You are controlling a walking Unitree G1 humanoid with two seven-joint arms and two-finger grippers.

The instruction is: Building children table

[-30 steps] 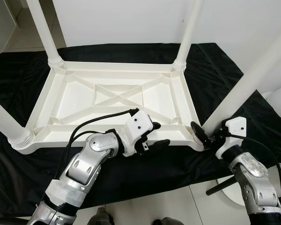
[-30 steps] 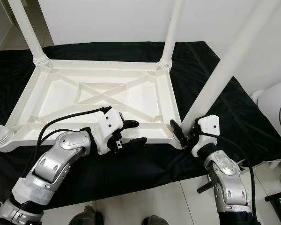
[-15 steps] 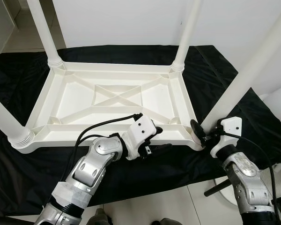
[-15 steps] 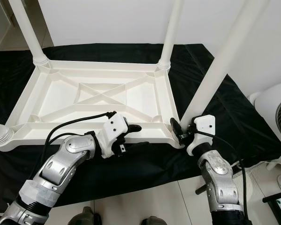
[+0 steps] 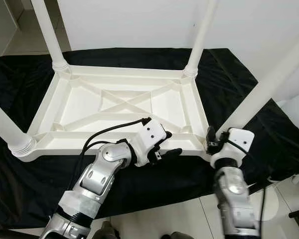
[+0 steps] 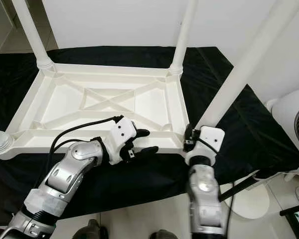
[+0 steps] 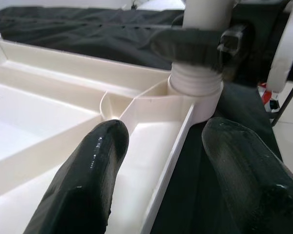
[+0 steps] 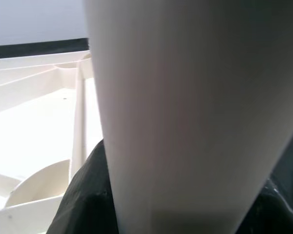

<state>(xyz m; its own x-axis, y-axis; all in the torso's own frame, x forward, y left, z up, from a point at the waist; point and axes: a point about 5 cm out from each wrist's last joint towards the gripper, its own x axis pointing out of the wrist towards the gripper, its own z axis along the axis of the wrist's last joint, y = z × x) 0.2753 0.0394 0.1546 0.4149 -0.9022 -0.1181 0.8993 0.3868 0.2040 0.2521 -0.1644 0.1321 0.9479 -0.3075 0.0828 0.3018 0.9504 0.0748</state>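
Note:
A white plastic children's table [image 5: 114,104] lies upside down on a black cloth, its legs pointing up. My left gripper [image 5: 170,143] stands open astride the table's near rim, one finger [image 7: 88,180] inside the frame and the other outside. None of its pads press on the rim. My right gripper [image 5: 211,142] is shut on the near right leg [image 5: 259,94] just above its threaded socket [image 7: 194,87]. The leg [image 8: 185,122] runs between that gripper's two black fingers [image 8: 83,204].
The other legs stand at the far left [image 5: 50,35], far right [image 5: 199,35] and near left [image 5: 5,127]. The black cloth [image 5: 20,74] covers a raised work table under the children's table. A white fan [image 6: 294,114] stands at the right. Pale tiles lie in front of the cloth.
My right forearm has swung in from the right until it stands almost straight below the near right leg, still gripping its base. My left gripper has edged slightly further along the near rim.

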